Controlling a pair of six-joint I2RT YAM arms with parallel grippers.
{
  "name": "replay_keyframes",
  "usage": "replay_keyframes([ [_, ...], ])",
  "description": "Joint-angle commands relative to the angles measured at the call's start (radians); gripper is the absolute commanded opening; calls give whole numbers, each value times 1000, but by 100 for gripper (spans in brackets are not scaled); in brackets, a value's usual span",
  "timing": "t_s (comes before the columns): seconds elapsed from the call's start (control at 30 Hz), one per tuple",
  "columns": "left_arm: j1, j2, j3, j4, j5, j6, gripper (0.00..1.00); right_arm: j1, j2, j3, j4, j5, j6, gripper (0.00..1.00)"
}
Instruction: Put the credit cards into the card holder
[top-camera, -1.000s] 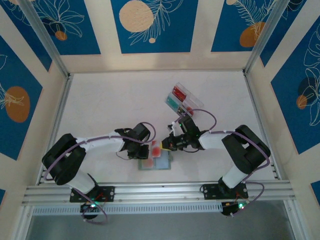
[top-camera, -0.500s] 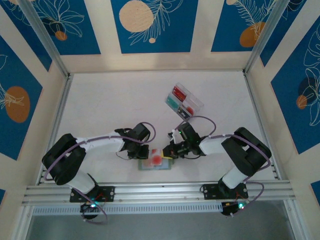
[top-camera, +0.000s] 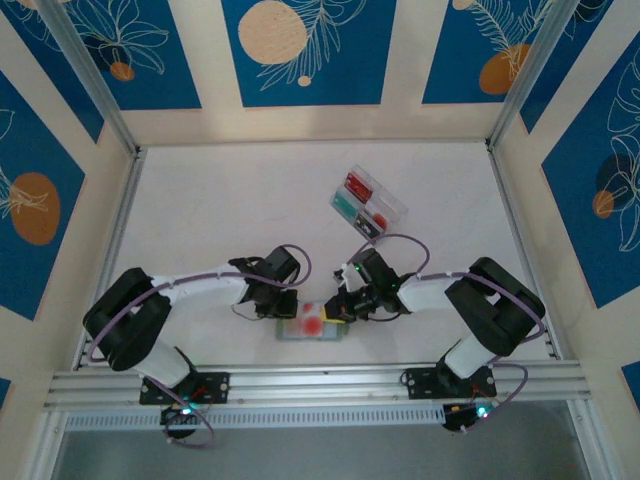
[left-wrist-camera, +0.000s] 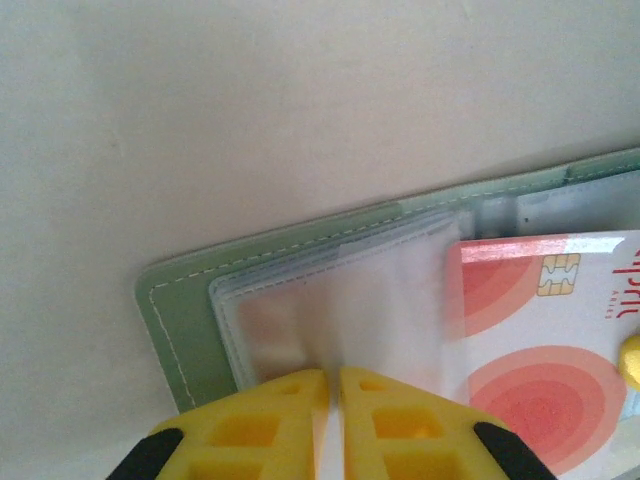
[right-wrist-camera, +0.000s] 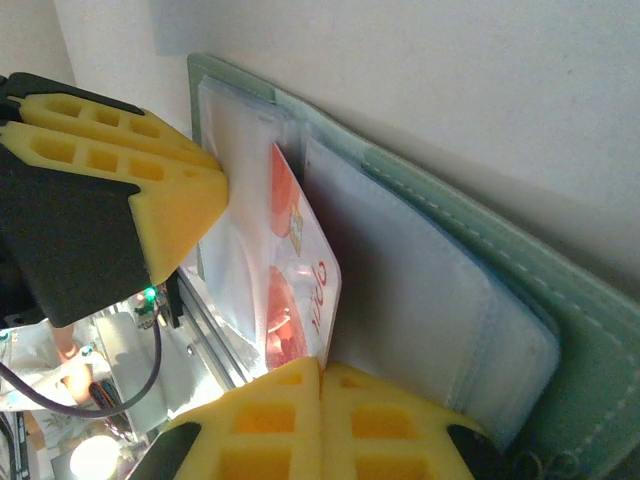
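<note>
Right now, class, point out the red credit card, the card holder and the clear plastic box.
red credit card (left-wrist-camera: 545, 335): left wrist view, on its printed face.
card holder (left-wrist-camera: 183, 330): left wrist view, on its green stitched border.
clear plastic box (top-camera: 368, 203): top external view, on its middle.

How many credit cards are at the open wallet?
1: a red-and-white card at the wallet's clear sleeves, pinched by the right pincer. Others may be hidden inside.

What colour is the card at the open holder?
The card is white with red circles, clearest in left wrist view.
</note>
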Motion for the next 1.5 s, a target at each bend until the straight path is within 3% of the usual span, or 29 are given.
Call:
replay_keyframes([
  [0.0, -2, 40, -56, -57, -21, -11, 13, 13, 3, 16, -74, -26, -24, 0],
  [0.73, -7, -5, -56, -46, 5, -34, 13, 57, 107, 109, 23, 12, 63, 0],
  [1.1, -4, -56, -25, -43, 72, -41, 15, 64, 154, 141, 86, 0, 124, 0],
  [1.3, 47, -149, -71, -2, 154, -69, 17, 56, 135, 125, 44, 4, 102, 0],
  [1.47, 91, -223, -112, -41, 138, -44, 11, 52, 126, 127, 2, 1, 77, 0],
])
